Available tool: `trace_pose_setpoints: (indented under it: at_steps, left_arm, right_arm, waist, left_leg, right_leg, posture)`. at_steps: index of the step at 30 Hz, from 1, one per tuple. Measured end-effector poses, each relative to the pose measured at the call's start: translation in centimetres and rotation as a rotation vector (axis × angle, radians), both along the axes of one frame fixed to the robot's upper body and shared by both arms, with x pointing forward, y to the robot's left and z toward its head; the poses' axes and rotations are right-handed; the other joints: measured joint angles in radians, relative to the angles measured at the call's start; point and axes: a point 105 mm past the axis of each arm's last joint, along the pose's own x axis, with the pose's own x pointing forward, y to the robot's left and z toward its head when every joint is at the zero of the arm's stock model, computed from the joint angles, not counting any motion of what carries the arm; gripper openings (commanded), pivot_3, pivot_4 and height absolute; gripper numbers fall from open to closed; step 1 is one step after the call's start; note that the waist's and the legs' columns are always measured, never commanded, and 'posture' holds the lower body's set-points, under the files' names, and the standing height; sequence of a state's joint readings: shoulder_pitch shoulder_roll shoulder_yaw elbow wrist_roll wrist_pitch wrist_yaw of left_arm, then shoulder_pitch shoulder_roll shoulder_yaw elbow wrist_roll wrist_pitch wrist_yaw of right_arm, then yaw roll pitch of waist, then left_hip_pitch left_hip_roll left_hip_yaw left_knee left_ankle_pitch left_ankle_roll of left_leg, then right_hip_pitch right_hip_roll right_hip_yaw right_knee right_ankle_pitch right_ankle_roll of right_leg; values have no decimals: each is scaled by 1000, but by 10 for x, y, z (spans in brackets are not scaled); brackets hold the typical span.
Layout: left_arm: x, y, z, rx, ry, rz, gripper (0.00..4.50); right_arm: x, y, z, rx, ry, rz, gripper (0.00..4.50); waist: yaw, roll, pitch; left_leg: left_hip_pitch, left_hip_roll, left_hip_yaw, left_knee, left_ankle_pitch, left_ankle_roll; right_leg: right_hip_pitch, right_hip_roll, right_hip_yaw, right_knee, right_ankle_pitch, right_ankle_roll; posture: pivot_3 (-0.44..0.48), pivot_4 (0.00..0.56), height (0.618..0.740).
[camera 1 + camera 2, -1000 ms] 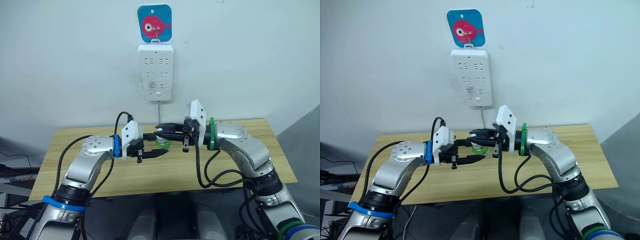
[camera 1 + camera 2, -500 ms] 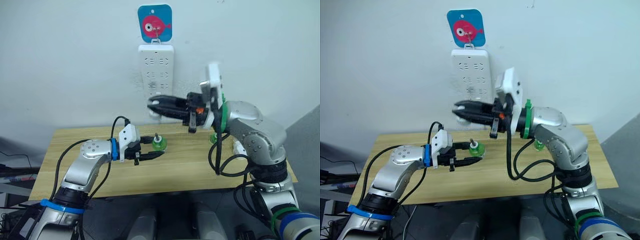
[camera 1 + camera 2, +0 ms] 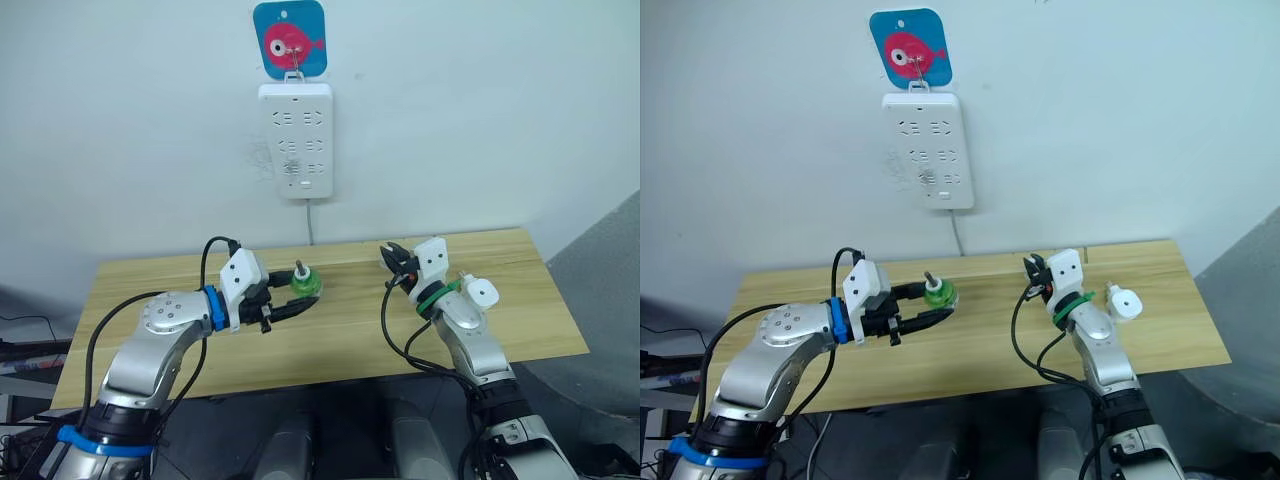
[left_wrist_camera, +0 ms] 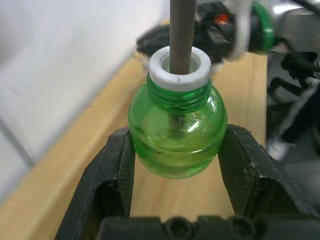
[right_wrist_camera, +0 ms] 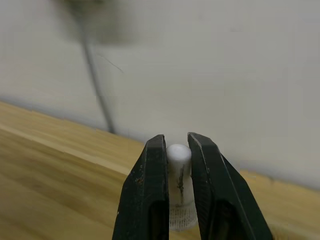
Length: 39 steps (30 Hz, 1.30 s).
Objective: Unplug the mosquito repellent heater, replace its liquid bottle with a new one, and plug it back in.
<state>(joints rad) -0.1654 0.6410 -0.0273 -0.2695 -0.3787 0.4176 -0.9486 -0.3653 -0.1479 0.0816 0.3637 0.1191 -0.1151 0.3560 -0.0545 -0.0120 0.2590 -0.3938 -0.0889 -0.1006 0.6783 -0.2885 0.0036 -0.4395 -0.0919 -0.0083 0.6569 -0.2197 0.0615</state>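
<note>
Two grips hold: our left fingers (image 4: pixel 125 165) clamp the light, slippery green bottle (image 4: pixel 177 127) at its belly above the table (image 3: pixel 330 340), while our right fingers (image 5: pixel 155 180) pinch a small white piece (image 5: pixel 179 160).

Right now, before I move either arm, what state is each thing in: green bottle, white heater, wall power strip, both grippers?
Green transparent liquid bottle: upright, uncapped, wick rod in its neck, gripped.
Left gripper: shut on the bottle.
Right gripper: shut on a small white cylinder.
Small white rounded heater: unplugged, beside the right arm at the wooden table.
Long white power strip: hanging on the wall, sockets empty.
</note>
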Motion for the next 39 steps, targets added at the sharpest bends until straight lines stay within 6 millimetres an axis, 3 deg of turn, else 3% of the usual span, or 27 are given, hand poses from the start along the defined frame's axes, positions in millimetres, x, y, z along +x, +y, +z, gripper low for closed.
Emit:
trace_pose_setpoints:
  at_steps: [4,10,21,32,35,39]
  left_arm:
    - [-6,6,8,13,14,13,2175]
    - [-17,11,20,28,27,23,2175]
    - [-19,12,25,34,30,26,2175]
    - [-17,11,27,31,16,24,2175]
    - [-15,8,26,9,8,20,2175]
    - [-8,3,18,-16,-2,6,2175]
  right_arm:
    - [9,-4,-15,2,3,-34,297]
    - [20,-3,-19,36,-11,-66,297]
    - [19,0,-40,1,50,-88,297]
    - [18,-4,-43,-7,58,-104,4055]
    - [11,-6,-33,-52,-13,-66,4055]
    - [-7,7,0,-73,-99,102,4055]
  waist:
    - [0,-1,22]
    - [5,-1,36]
    - [14,-1,37]
    - [15,-1,37]
    - [17,-1,37]
    - [21,-2,36]
  left_leg:
    - [0,1,0,0,0,-1]
    - [-1,1,0,0,2,-3]
    - [-1,2,0,0,2,-3]
    - [-1,2,0,0,2,-4]
    - [-1,2,0,0,2,-4]
    - [-2,1,0,0,2,-4]
  right_leg:
    - [-1,0,0,2,0,-1]
    - [-1,0,-1,2,0,-1]
    - [-1,0,-1,1,0,-1]
    - [-1,0,-1,1,0,-1]
    - [-1,0,-1,0,0,-1]
    - [-2,0,-1,0,0,-1]
  posture:
    - [42,364,740]
    - [64,364,740]
    - [60,341,740]
    - [36,339,740]
    - [17,314,740]
    - [4,285,740]
